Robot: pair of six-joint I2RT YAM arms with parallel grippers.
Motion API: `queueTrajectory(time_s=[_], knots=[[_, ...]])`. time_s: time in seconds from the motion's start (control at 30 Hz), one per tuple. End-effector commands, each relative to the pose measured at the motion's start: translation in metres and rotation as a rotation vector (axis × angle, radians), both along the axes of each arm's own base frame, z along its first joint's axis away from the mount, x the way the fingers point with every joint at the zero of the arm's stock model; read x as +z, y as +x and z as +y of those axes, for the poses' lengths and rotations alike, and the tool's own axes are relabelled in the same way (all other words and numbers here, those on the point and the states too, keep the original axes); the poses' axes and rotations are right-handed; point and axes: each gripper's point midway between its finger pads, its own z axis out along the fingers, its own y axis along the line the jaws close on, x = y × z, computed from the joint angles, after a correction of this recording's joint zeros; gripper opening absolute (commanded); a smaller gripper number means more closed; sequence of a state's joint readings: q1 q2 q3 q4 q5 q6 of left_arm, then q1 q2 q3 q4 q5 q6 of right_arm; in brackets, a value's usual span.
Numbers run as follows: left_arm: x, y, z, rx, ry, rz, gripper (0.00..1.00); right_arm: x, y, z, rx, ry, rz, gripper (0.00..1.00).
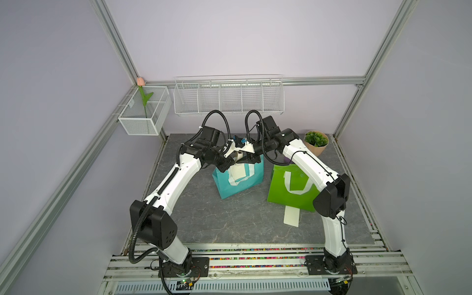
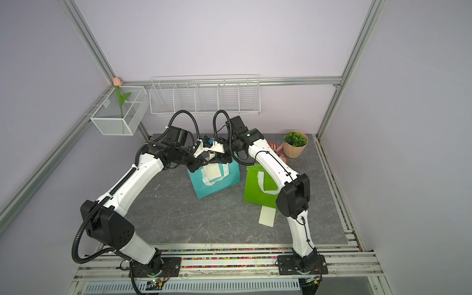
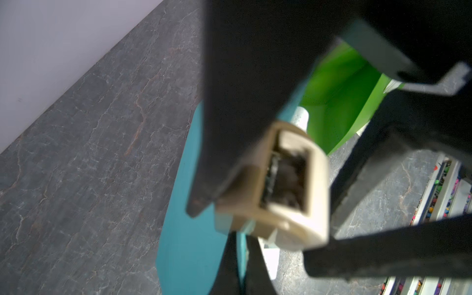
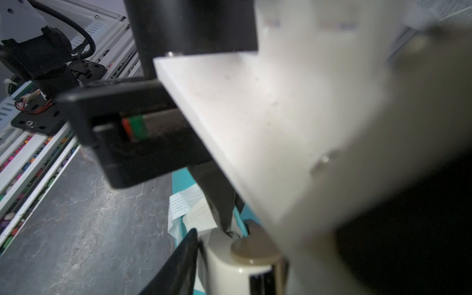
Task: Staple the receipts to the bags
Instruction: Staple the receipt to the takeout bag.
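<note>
Now the left gripper [image 1: 230, 162] pinches the teal bag's [image 1: 245, 186] far rim, likely with one receipt [image 1: 240, 174]. The right gripper [image 1: 249, 158] meets the stapler there, spread unclear. Rightward, another receipt [image 1: 291, 216] lies on the surface [image 1: 224, 224] just beside the green bag [image 1: 281, 189].

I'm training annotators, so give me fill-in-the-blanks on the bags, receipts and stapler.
The teal wedge-shaped tote bag stands to the robot's ___ of the bright green tote bag.
The cream plastic stapler is held at the ___ bag's top edge.
One pale cream paper receipt lies on the grey table, next to the ___ bag.
Missing words: left; teal; green.
</note>
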State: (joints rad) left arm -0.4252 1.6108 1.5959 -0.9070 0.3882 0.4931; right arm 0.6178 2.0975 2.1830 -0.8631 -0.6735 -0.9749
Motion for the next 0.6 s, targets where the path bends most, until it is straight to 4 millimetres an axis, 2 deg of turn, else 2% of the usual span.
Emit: queueTrajectory(time_s=[0.0, 0.1, 0.27, 0.33, 0.5, 0.53, 0.57], knots=[[0.057, -0.001, -0.018, -0.071, -0.124, -0.164, 0.00, -0.057, 0.002, -0.002, -0.038, -0.151, 0.060, 0.42], [0.058, -0.003, -0.019, -0.077, -0.132, -0.163, 0.00, -0.060, 0.005, -0.004, -0.053, -0.169, 0.042, 0.24], [0.057, -0.002, -0.021, -0.076, -0.146, -0.149, 0.00, -0.062, 0.009, 0.000, -0.070, -0.163, 0.016, 0.18], [0.055, -0.004, -0.023, -0.081, -0.150, -0.134, 0.00, -0.062, 0.014, 0.002, -0.086, -0.158, 0.005, 0.06], [0.044, -0.007, -0.021, -0.082, -0.140, -0.113, 0.00, -0.059, 0.018, 0.005, -0.087, -0.121, 0.010, 0.06], [0.042, -0.007, -0.021, -0.079, -0.140, -0.116, 0.00, -0.055, 0.017, 0.006, -0.083, -0.109, 0.015, 0.13], [0.039, -0.007, -0.019, -0.076, -0.137, -0.120, 0.00, -0.051, 0.015, 0.006, -0.073, -0.104, 0.016, 0.37]])
